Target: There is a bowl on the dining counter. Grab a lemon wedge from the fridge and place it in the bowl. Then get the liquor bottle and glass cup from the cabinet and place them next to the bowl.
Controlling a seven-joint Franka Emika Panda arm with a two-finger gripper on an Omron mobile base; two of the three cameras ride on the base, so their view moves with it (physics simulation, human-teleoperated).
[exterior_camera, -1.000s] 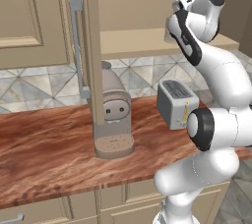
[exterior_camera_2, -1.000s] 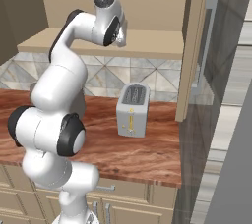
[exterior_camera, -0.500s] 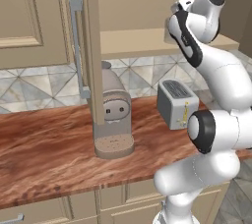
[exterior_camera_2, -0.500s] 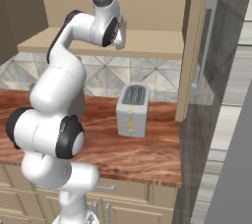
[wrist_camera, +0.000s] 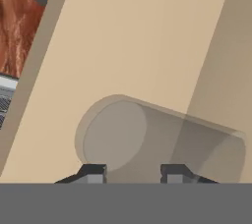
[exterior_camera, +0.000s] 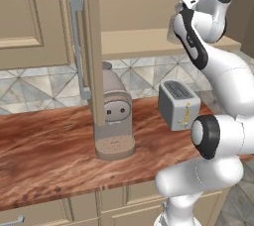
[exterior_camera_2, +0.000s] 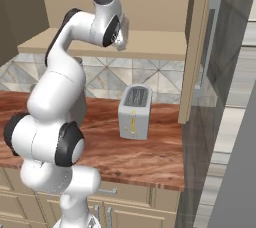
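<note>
On the tan cabinet shelf, a clear glass cup sits right in front of the hand. My gripper has its two dark fingertips pressed on either side of the cup's near end, shut on it. From the base views the arm reaches up, with the gripper at the shelf's right end, and the gripper held over the shelf edge. The bowl, the lemon wedge and the liquor bottle are out of view.
The open cabinet door hangs left of the arm and another door stands to its right. Below the shelf, a silver toaster and a coffee machine stand on the wooden counter.
The arm has hardly moved at the shelf. The jaws have narrowed in from wide apart.
</note>
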